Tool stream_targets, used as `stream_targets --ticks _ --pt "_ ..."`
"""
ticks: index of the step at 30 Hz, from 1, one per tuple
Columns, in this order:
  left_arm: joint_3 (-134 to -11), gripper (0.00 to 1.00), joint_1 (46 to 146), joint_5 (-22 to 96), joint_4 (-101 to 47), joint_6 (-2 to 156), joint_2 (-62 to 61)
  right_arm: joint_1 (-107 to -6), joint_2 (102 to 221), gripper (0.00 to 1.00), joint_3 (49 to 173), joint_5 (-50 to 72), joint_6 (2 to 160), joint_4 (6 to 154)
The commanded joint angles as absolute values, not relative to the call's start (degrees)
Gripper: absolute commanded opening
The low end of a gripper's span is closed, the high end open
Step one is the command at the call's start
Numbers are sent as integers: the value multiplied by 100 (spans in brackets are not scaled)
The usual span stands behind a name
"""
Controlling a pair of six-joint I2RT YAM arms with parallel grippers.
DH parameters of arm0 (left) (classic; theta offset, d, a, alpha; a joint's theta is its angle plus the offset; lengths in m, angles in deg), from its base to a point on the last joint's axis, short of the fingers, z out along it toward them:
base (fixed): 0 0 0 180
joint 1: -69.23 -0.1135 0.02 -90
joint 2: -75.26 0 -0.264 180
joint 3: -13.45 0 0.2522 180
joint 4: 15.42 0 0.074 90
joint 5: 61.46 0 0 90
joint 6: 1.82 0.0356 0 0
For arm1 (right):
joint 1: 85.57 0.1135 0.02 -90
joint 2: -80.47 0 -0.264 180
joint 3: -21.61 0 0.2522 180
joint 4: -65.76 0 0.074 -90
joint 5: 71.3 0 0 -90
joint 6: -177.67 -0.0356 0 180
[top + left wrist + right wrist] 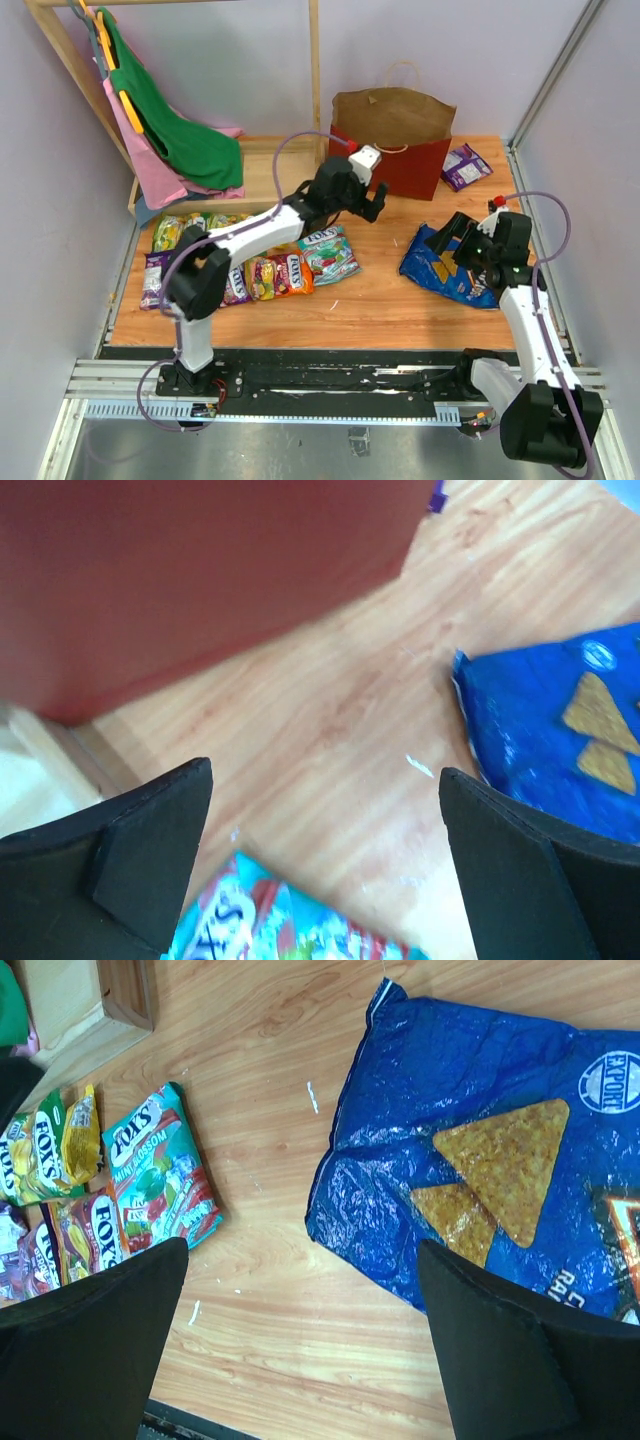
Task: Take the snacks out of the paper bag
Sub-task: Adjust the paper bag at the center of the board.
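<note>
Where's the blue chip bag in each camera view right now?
Top external: blue chip bag lies right of centre.
Left wrist: at the right edge.
Right wrist: fills the upper right.
Shared landmark: the teal candy packet, left of the bag in all three.

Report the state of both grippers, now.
Left gripper: open, holding nothing, beside the paper bag.
Right gripper: open, holding nothing, above the Doritos bag.

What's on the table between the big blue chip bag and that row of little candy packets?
Only bare wooden tabletop with a few tiny white specks, plain in the right wrist view, between the blue chip bag and the candy packets.
</note>
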State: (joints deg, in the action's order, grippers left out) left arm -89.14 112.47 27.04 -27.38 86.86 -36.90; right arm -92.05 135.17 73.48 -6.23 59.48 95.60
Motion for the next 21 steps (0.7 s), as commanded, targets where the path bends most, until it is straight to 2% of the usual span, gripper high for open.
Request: stream_targets --ticks 1,5,8,12,17,21 --pt "-7474 100 11246 3145 -1352 8199 -2295 -9076 13234 98 7293 -581 6165 10087" --pt "-5970 100 11255 3789 -417 7522 -1711 -9085 13171 98 7087 -708 6174 10216" --pt "-5311 100 11265 4191 67 7113 -1752 -9085 13141 98 7025 -744 6166 10236" --pt "-5206 97 11332 4348 345 6663 -2298 -9085 13128 98 7067 -813 6157 10261" --pt "-5593 75 11450 4693 741 6306 -3083 -9084 12999 98 7121 -819 6136 10321" --pt "-6139 71 11768 4575 601 6382 -3703 -9085 12856 98 7114 -685 6160 10386"
